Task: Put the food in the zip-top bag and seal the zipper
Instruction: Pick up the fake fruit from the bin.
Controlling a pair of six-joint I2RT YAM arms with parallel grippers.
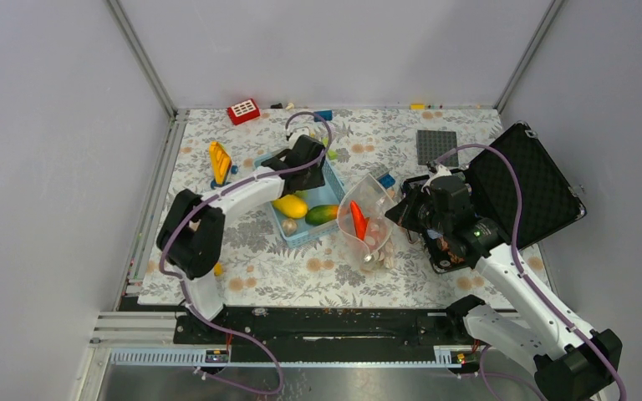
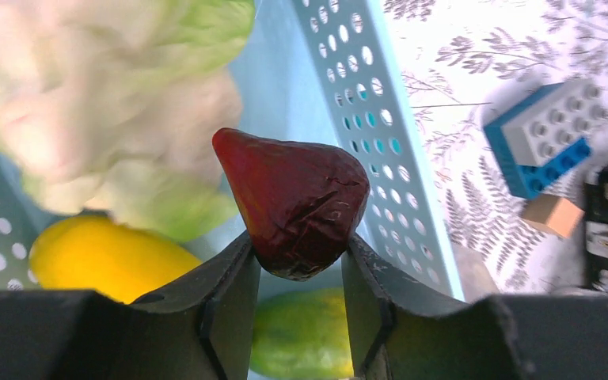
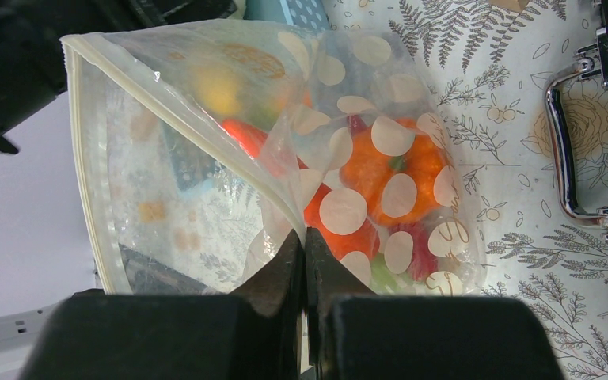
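The left end effector (image 2: 297, 265) is clenched on a dark red toy piece (image 2: 297, 202), pinching its lower end between both fingers while its pointed tip sticks out beyond them. It hangs over the far part of the light-blue basket (image 1: 311, 232). Below it in the basket lie the white-green cauliflower (image 2: 111, 103), a yellow piece (image 1: 290, 205) and a green piece (image 1: 321, 215).

The right end effector (image 3: 305, 247) is clamped tight on one lip of the zip-top bag (image 3: 229, 87), its fingers meeting with only the thin plastic between them. The bag stands on the bench (image 1: 259, 267) just right of the basket, its mouth gaping toward the left arm. The zipper (image 3: 83, 150) runs unsealed around that opening as a pale strip. Inside the bag, orange pieces (image 3: 388, 170) rest at the bottom behind the white dots, and a red piece (image 3: 245, 134) lies nearer the mouth.

Right of the bag, an open black case (image 1: 527, 184) sits at the bench's right edge. A blue brick (image 2: 542, 138) lies on the floral cloth near the basket's right wall, and a red brick (image 1: 243, 110) sits at the far edge.
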